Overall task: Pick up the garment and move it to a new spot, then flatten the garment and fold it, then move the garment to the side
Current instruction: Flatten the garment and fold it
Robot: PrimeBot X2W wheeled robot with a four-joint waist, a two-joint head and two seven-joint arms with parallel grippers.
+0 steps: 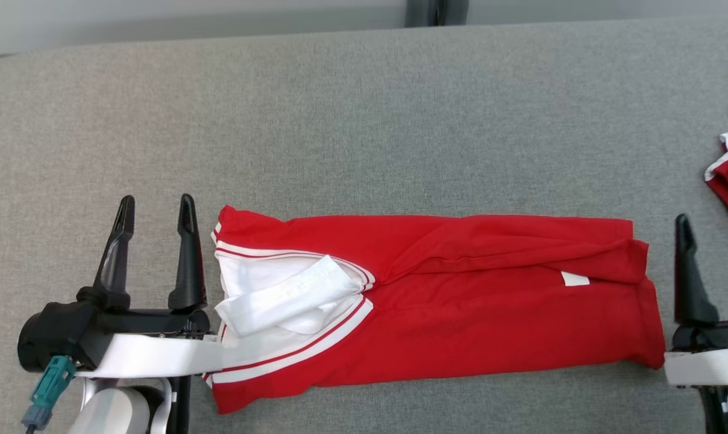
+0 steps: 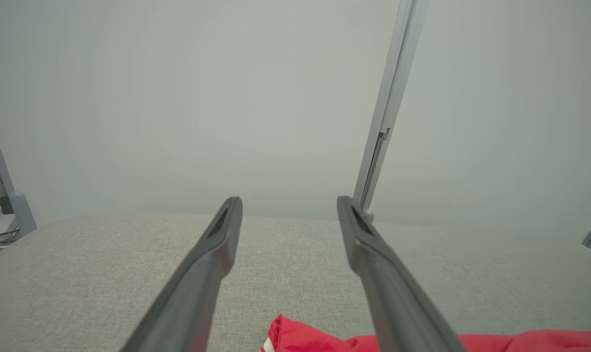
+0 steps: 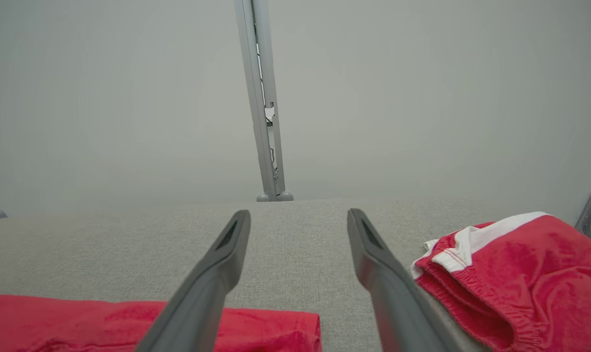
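Plainly, a small white label (image 1: 575, 278) sits on the red garment (image 1: 460, 313); any writing on it is too small to read. The garment lies folded into a long band across the middle of the grey woven table cover (image 1: 364, 120). It is soft, creased cloth, with a white panel and striped trim at the robot's left end. The left gripper (image 1: 156, 204) stands just beside that end, fingers spread wide, holding nothing. The right gripper (image 3: 299, 214) is just past the other end, equally wide and empty. A second red-and-white garment (image 3: 520, 264) with a gathered elastic hem lies bunched near its outer finger. A grey metal post (image 3: 263, 98) rises behind the table.
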